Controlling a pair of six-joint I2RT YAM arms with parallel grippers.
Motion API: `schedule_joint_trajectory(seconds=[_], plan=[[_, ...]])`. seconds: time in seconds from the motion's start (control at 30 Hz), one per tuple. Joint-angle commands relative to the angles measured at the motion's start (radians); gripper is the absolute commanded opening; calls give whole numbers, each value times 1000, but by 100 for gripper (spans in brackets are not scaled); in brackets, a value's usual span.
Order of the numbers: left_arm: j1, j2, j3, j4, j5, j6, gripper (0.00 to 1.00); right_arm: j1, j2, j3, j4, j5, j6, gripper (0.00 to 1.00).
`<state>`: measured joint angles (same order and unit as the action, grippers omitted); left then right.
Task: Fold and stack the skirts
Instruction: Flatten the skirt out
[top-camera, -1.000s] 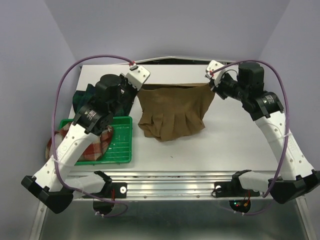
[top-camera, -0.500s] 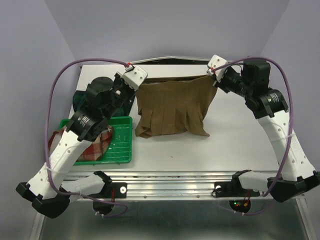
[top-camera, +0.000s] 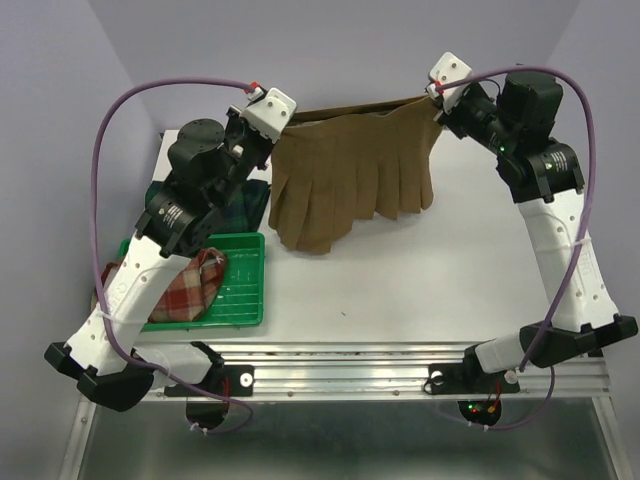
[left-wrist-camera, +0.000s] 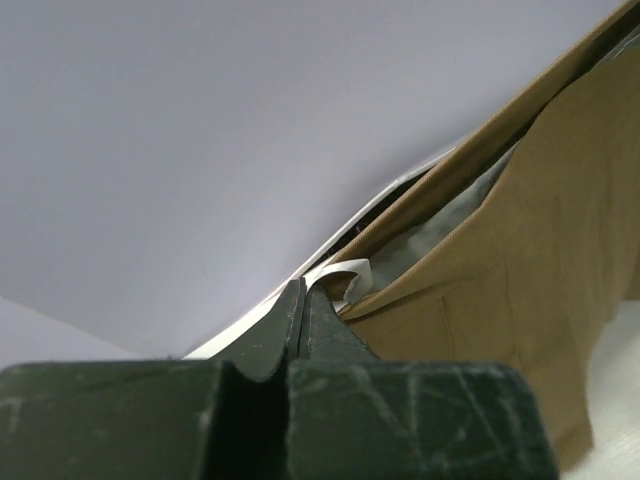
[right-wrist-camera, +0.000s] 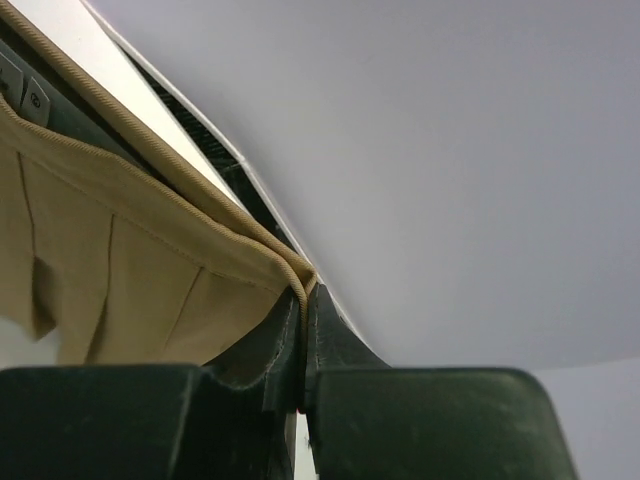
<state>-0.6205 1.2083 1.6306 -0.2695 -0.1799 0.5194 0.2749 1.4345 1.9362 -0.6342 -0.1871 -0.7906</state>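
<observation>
clamping tan skirt (top-camera: 350, 180) waistband tight — left end effector (left-wrist-camera: 302, 300), right end effector (right-wrist-camera: 303, 295)

Tan skirt (top-camera: 350, 180) hanging between left tool (top-camera: 274, 136) and right tool (top-camera: 437, 101)

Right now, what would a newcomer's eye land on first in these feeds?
The tan pleated skirt, stretched wide over the table's far side, waistband corners pinched in both arms' shut jaws. Next, the red plaid skirt bunched in the green tray near left, a dark tartan skirt just beyond it under the left arm.
</observation>
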Motion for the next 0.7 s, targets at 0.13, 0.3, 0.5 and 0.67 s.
schedule_joint_trajectory(seconds=[0.13, 0.3, 0.5, 0.67], plan=[[2, -104, 35, -22, -113, -22, 0, -77, -166, -97, 54, 239, -71, 1], [2, -84, 101, -36, -116, -36, 0, -77, -140, -13, 48, 258, -76, 1], [2, -66, 84, -22, -121, -24, 0, -77, -118, -66, 77, 259, -88, 1], [2, 11, 35, 26, -136, 25, 0, -77, -66, -158, 169, 271, -85, 1]])
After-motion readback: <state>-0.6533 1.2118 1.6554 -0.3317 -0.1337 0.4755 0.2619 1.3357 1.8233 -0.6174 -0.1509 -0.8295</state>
